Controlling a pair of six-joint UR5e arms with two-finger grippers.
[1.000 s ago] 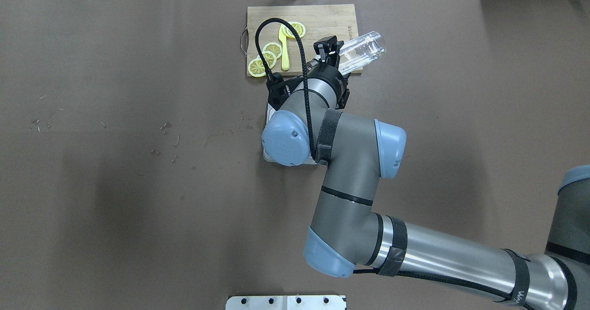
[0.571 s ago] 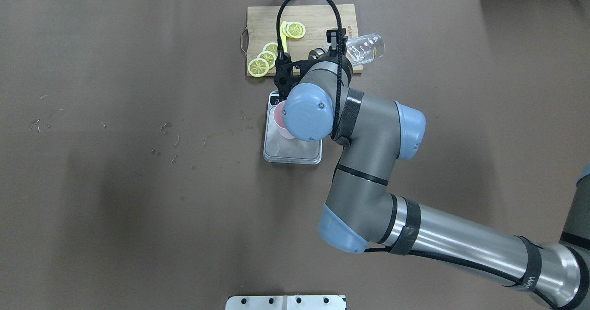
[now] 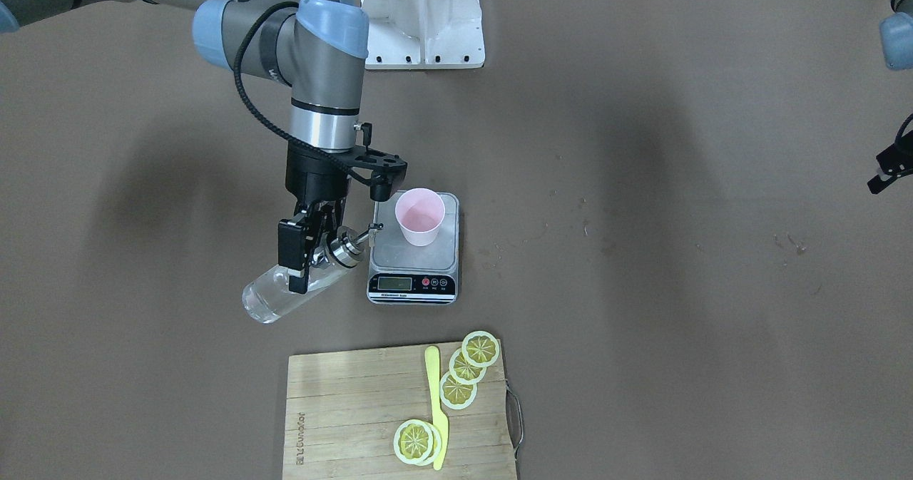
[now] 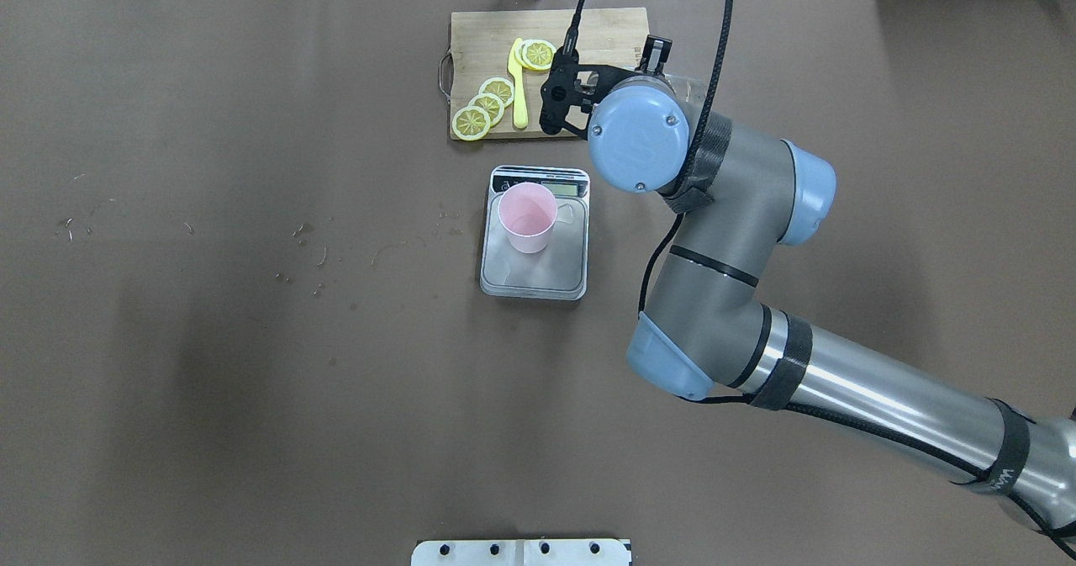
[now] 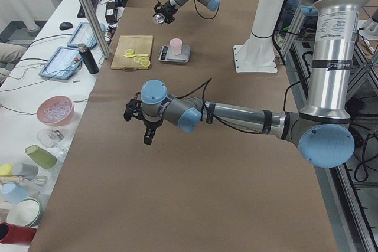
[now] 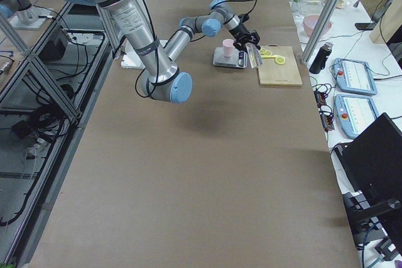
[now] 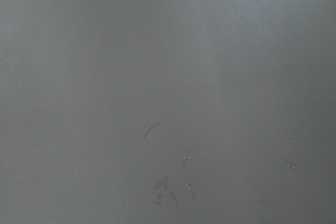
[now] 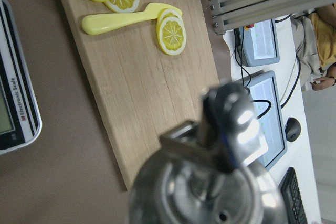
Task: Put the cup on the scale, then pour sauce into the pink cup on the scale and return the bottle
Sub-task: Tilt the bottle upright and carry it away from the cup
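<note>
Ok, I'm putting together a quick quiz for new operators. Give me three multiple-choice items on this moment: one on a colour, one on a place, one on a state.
1. What colour is the knife on the cutting board?
A yellow; B red; C black.
2. Where does the pink cup stand?
A on the cutting board; B on the scale; C on the bare table.
3. How is the bottle placed?
A upright on the table; B lying on the cutting board; C held tilted in the right gripper.

Answers:
1. A, the knife is plainly yellow.
2. B, the cup sits on the scale's silver platform.
3. C, the gripper's jaws clamp the bottle at a slant beside the scale.
</note>
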